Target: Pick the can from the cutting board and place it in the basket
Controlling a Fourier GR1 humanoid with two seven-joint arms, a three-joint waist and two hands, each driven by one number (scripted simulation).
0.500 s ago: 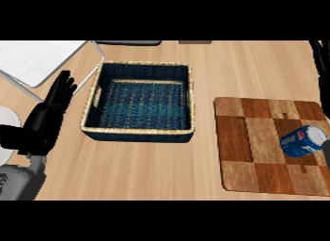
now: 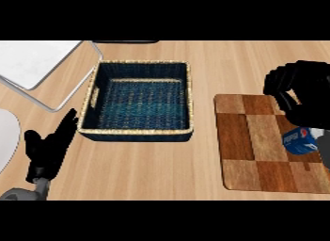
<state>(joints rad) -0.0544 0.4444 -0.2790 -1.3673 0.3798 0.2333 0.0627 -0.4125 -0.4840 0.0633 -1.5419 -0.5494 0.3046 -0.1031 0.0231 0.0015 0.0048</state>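
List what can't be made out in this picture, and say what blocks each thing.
- Can, head view: only part shows; the right hand covers its top and the forearm its right side.
- Right hand's contact with the can: cannot tell, the hand's back hides it.
- Cutting board: its right part lies under the right hand and forearm.
- Plate: cut off by the left edge.
- Left hand: its forearm runs off the lower edge.
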